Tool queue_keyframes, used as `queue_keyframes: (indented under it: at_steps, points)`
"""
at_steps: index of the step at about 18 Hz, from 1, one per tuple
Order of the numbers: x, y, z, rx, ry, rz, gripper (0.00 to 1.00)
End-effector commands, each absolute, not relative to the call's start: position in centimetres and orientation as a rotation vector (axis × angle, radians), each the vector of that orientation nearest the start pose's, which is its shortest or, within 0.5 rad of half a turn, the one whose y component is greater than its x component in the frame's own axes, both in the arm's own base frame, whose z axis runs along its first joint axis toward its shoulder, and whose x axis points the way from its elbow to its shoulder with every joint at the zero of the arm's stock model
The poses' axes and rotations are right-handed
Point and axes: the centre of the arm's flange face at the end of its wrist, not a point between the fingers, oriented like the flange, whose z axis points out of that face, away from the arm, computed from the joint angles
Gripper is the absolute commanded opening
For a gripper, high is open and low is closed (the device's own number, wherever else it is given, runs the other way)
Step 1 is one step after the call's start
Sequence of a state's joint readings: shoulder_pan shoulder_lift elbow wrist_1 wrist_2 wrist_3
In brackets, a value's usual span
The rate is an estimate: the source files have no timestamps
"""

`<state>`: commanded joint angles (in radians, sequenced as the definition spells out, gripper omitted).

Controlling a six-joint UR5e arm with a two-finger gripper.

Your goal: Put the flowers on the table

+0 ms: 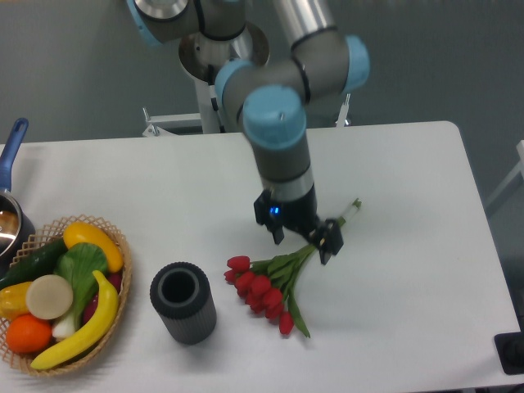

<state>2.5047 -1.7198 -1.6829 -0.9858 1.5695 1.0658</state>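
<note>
While the arm reaches down over the middle of the white table (409,164), the gripper (304,235) hangs with its two dark fingers spread, one finger (278,228) on the left of the picture and the other (330,240) on the right, a blue light glowing on the gripper body above. Between and just below the fingers run the green stems of the flowers (270,285); whether the fingertips touch the stems cannot be told. The flowers are a bunch of red tulips lying flat on the tabletop: the red heads cluster toward the lower left of the gripper, the green leaves fan out toward the near edge, and the pale stem ends stick out past the gripper toward the upper right. Just left of the tulip heads, apart from them, stands a dark ribbed cylinder (182,302), upright and open at the top. Farther left, at the near left corner, sits a wicker basket (120,237) holding bananas, an orange, a cucumber and other produce. A pot with a blue handle (10,155) shows at the left edge. Bare white tabletop extends to the right of the flowers up to the rounded right edge, and behind the gripper toward the far edge.
</note>
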Motion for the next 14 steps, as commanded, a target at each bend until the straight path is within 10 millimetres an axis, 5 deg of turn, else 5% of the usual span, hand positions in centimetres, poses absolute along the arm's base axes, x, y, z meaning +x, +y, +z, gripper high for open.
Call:
queue_keyframes:
  at_steps: [8, 14]
  points:
    - [-39.5, 37.5, 48.7, -2.947, 0.514, 0.387, 1.00]
    - [-40.9, 33.7, 50.0, -2.969, 0.683, 0.298, 1.00]
